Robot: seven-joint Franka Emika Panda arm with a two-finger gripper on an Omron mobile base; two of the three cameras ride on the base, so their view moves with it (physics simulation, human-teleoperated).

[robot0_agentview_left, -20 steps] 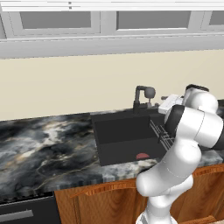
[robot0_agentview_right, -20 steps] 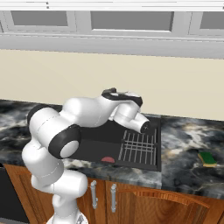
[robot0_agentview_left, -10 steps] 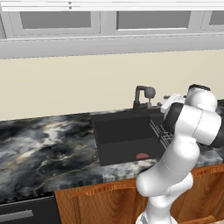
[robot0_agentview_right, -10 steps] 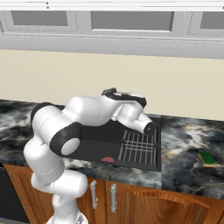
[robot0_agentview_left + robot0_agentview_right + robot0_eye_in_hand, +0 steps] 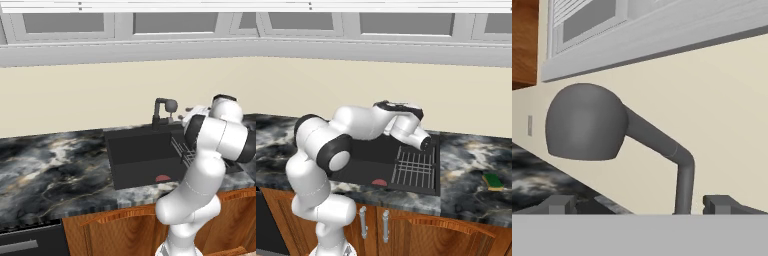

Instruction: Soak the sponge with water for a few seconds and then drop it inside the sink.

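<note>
1. I see the sponge (image 5: 492, 181), a small yellow block with a green top, lying on the table (image 5: 466, 195) well right of the sink (image 5: 371, 165), untouched.
2. Over the last second the arm has swung slightly nearer the tap (image 5: 161, 112); its rounded spout head looms close ahead of the hand.
3. The fingers (image 5: 641, 204) stand wide apart, holding nothing.
4. I judge the water is not running yet; turning it on comes first.

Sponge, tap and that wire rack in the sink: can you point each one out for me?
sponge (image 5: 492, 181): right base view, on its green top, lying on the counter.
tap (image 5: 164, 111): left base view, on its dark body behind the sink.
wire rack (image 5: 414, 168): right base view, on its middle bars.
</note>
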